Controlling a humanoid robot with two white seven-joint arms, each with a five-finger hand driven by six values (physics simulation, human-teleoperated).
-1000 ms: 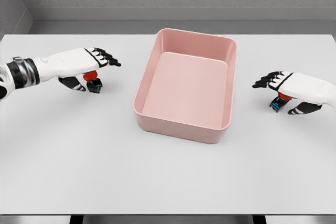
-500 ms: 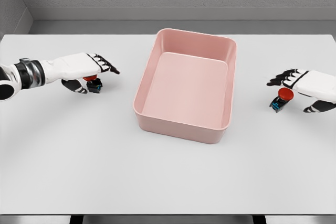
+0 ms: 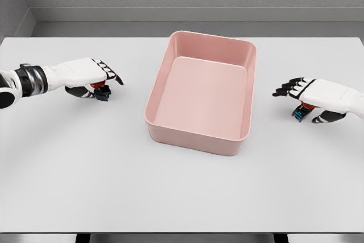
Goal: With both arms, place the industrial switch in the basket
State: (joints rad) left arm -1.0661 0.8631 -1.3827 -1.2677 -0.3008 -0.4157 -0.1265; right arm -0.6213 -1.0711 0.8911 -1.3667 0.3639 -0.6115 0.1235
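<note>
On the tabletop [image 3: 182, 197]: pink basket [image 3: 156, 106] centred, holding nothing.
Left hand [image 3: 85, 72] and right hand [image 3: 321, 95], fingers released, each cover a switch.

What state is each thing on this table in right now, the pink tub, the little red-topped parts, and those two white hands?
Basket: upright on the table, nothing inside.
Left switch: on the table left of the basket, partly hidden under the left hand.
Right switch: on the table right of the basket, partly hidden under the right hand.
Left hand: over its switch, fingers extended; grasp unclear.
Right hand: over its switch, fingers extended; grasp unclear.
</note>
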